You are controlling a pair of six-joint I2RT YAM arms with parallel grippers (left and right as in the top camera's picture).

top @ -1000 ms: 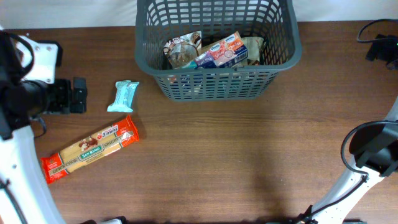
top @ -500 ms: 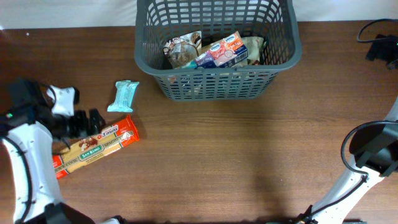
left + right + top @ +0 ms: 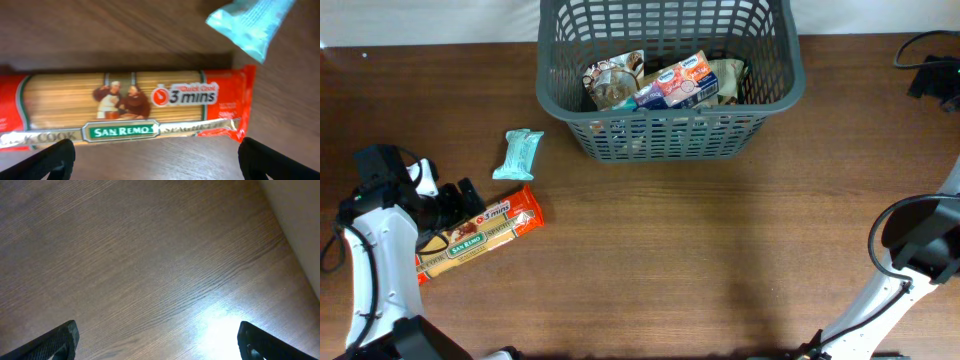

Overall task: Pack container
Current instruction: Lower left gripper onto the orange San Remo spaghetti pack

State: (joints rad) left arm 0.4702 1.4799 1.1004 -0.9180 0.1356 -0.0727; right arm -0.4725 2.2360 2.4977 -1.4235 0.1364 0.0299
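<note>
**A:** What took up the most room?

**B:** The brown wooden desk [image 3: 670, 260]. On it, the dark grey container [image 3: 665, 140] sat at the upper middle of the overhead frame, with several snack packs [image 3: 665, 85] lying inside.

**A:** And outside it?

**B:** A long San Remo spaghetti packet [image 3: 125, 107] lay slanted at the lower left. A teal wrapper [image 3: 518, 154] lay just above it, close beside the container.

**A:** The claws?

**B:** The left claw [image 3: 160, 162] hung released over the spaghetti packet, gripping nothing. The right claw [image 3: 160, 345] was spread wide above plain wood grain, also holding nothing.
</note>
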